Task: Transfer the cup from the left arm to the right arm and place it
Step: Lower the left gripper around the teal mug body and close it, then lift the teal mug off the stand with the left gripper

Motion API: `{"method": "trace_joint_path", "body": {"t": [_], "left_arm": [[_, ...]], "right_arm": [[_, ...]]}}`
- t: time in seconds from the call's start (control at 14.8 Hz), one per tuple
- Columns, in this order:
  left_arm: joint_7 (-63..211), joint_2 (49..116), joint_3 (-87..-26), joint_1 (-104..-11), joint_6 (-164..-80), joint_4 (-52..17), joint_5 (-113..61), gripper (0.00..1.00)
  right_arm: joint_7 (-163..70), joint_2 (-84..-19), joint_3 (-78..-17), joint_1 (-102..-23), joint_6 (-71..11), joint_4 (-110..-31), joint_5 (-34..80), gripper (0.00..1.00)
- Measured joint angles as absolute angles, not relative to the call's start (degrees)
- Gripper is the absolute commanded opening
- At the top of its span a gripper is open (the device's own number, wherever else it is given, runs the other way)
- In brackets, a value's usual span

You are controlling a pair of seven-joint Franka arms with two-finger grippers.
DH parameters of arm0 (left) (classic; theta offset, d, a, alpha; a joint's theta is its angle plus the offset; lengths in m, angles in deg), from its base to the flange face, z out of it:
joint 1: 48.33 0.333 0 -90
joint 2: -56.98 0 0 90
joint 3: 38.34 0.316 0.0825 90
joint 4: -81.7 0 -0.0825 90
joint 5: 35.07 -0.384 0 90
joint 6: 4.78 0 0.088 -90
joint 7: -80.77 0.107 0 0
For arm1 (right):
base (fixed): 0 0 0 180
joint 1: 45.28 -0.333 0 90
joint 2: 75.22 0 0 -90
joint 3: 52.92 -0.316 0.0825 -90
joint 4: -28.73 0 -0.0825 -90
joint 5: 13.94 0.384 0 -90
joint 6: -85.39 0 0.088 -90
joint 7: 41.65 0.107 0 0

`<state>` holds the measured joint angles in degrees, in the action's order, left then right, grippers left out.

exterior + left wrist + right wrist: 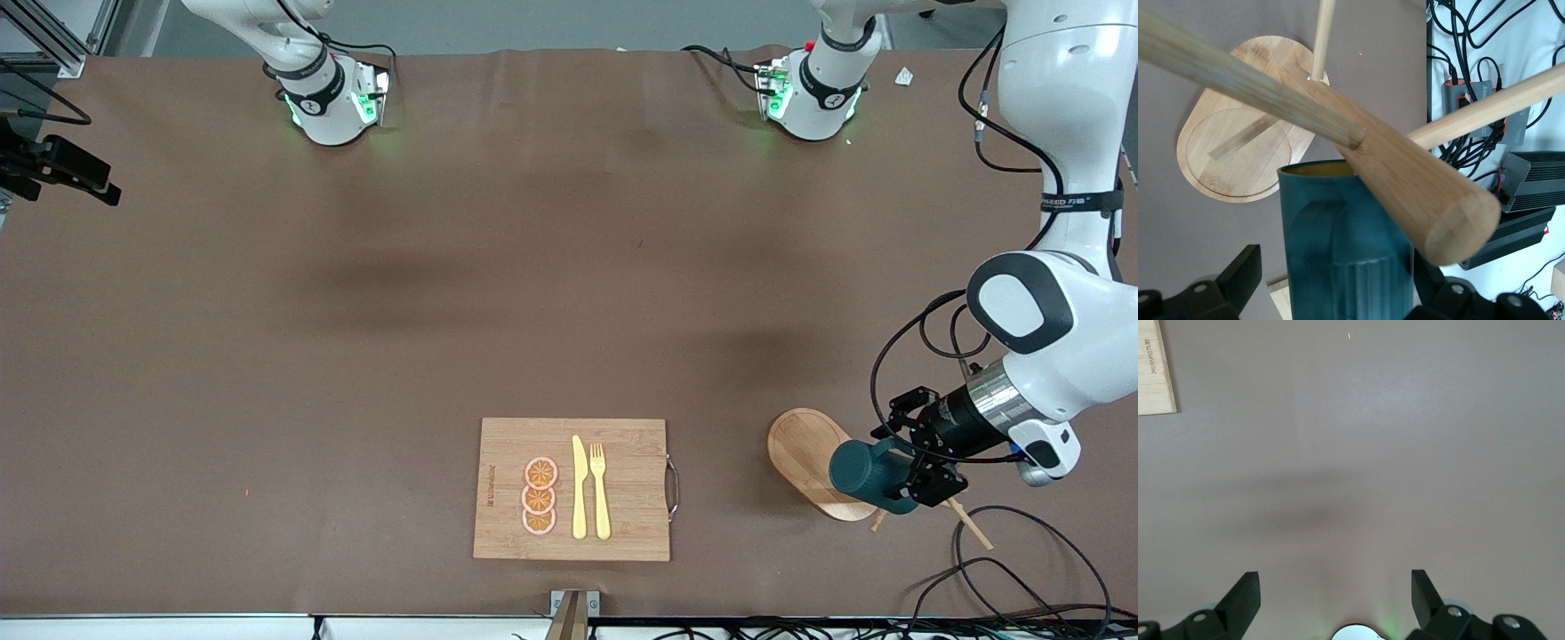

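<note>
Looking at the table's near edge toward the left arm's end, you see the left gripper point(907, 471) open around the teal mug point(867, 474) above the wooden peg rack point(813, 462). Your right gripper point(1335, 593) waits, fingers spread, over bare table.

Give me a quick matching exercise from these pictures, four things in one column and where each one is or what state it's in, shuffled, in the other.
Things:
1. cup
2. left pincer
3. right pincer
4. knife and fork

Places or states:
A. open over bare table
B. lying on the cutting board
C. at the wooden peg rack
D. open around the cup

Pairs: 1-C, 2-D, 3-A, 4-B
</note>
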<state>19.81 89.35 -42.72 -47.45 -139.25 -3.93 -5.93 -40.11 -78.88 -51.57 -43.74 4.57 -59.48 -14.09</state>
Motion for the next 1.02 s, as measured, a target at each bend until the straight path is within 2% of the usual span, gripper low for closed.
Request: {"method": "trace_joint_path", "body": {"t": [0.41,1.02], "left_arm": [[19.81,90.03,-43.27,-47.51,-140.35,-3.87,-4.57,0.76],[16.95,89.58,-45.39,-47.57,-139.66,-2.69,-4.56,0.76]], "right_arm": [[-40.11,-78.88,-51.57,-43.74,4.58,-59.48,-14.09,1.0],[-40.11,-78.88,-51.57,-43.74,4.59,-59.48,-14.09,1.0]]}}
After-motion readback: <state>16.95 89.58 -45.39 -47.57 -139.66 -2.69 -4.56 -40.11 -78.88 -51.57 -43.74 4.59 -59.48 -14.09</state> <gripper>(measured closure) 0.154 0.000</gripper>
